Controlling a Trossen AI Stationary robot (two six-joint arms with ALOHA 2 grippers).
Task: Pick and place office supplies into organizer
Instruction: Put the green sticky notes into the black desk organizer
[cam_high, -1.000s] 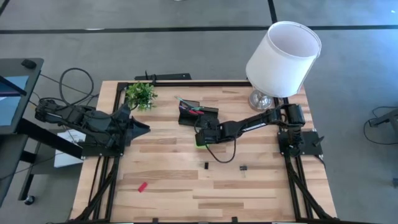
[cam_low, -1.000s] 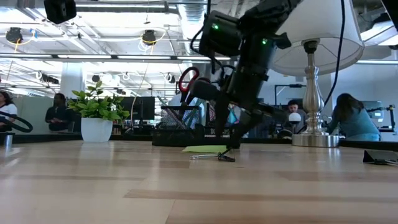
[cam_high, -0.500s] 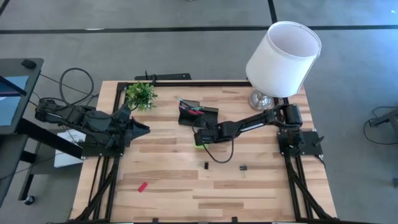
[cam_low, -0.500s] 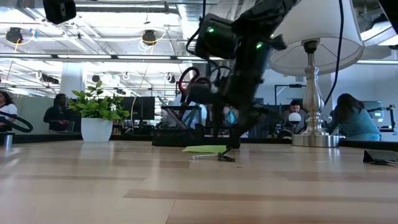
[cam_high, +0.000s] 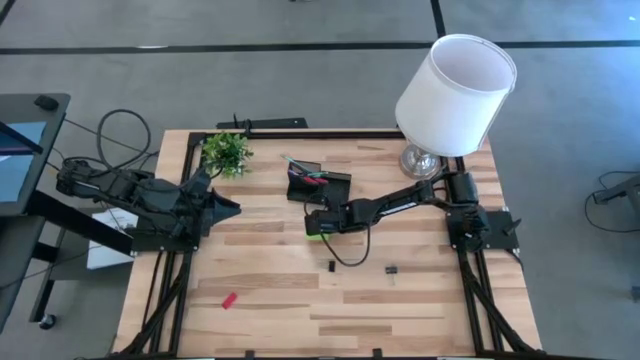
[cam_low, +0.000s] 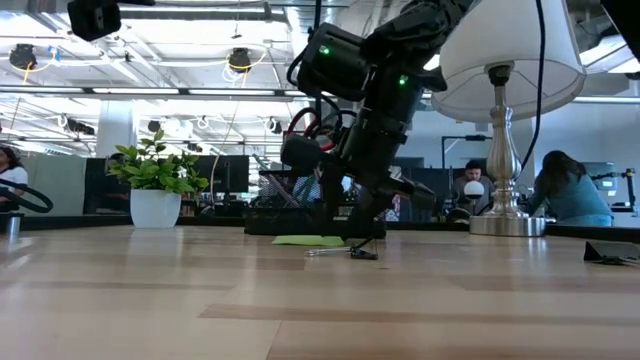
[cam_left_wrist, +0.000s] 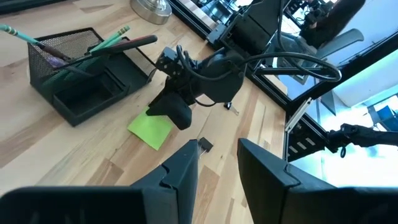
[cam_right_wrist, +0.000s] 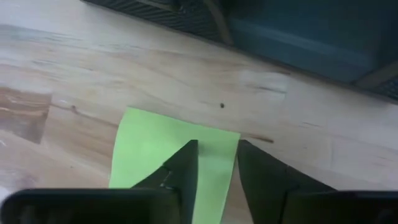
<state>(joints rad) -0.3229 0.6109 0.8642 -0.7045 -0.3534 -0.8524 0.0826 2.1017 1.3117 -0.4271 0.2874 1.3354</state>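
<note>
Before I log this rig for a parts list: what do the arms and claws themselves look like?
Both arms are dark, jointed and chunky. The right arm trails a thin black cable looping over the table, and green indicator lights glow on its housing. Each claw has two flat, dark, tapered fingers.

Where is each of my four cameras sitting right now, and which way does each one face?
High: above the table, looking straight down; both arms, organizer.
Low: at tabletop height, looking level across; right arm over the sticky-note pad.
Left wrist: on the parked left arm, looking across; left gripper in the foreground.
Right wrist: looking down; right gripper over the pad.
Shared: the pad shows in all four views.
</note>
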